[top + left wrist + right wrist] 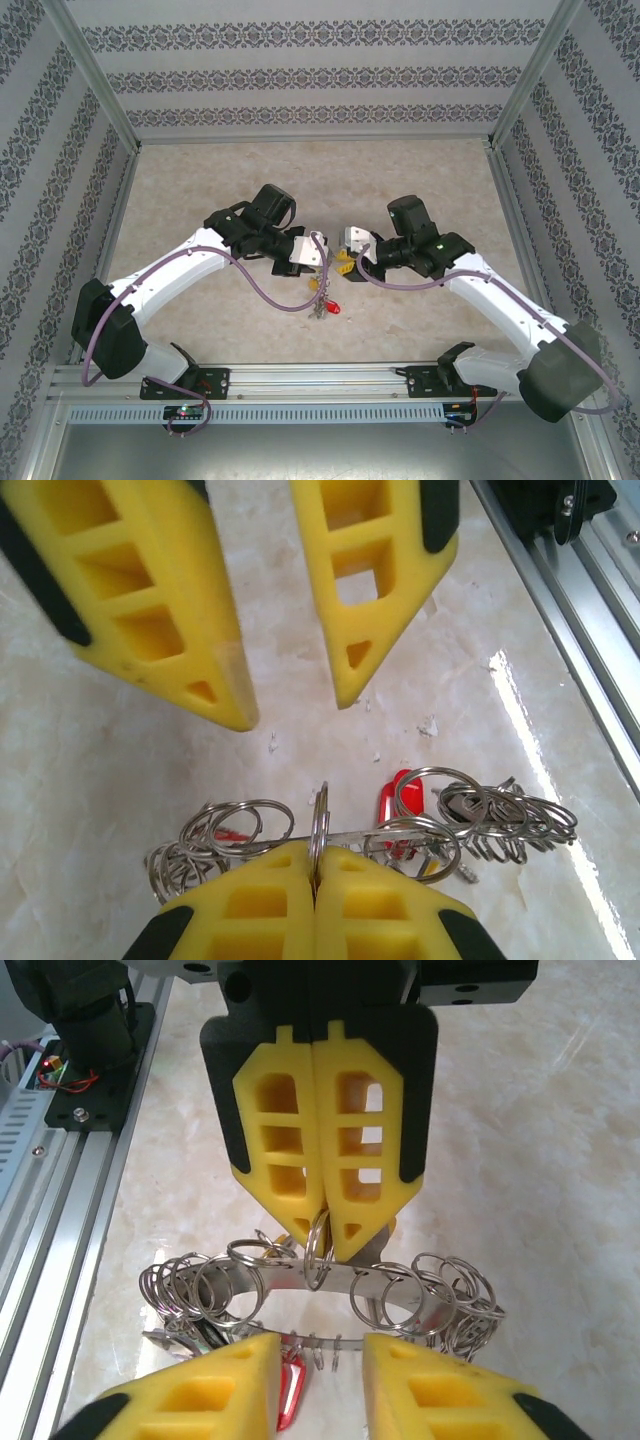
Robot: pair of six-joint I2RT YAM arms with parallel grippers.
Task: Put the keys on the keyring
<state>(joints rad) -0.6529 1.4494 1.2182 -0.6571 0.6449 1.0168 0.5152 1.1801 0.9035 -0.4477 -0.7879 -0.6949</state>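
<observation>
Left wrist view finds the left gripper (315, 868) clamped on a split ring (320, 815) at bottom centre, the keyring (360, 834) and red-tagged keys (398, 795) bunched just beyond, the right gripper (295, 705) parted at top; advise the left hold steady while the right closes squarely.

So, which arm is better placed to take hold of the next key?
Right, I think. The right gripper is open and faces the keyring, free to grasp. The left gripper is shut on a small split ring, so it is occupied.
</observation>
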